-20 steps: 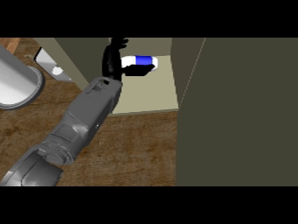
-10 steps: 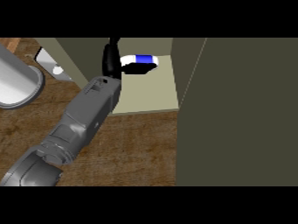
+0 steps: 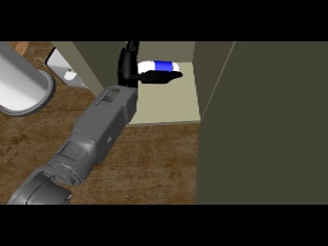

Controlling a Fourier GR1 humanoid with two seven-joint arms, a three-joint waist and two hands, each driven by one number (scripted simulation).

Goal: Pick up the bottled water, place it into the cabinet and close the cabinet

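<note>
Head view: the bottled water (image 3: pixel 159 65) sits deep inside the cabinet (image 3: pixel 168 104). The left hand (image 3: pixel 129 67) is beside it, fingers straight, thumb against the bottle, seemingly letting go. Next, draw the arm out and swing the door (image 3: pixel 280 125) shut.

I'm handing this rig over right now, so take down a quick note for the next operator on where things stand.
Left hand: reached into the cabinet, fingers look straight, thumb against the bottled water.
Right hand: not in view.
Done: bottled water is inside the cabinet.
Remaining: withdraw the hand, then swing the open cabinet door shut.
</note>
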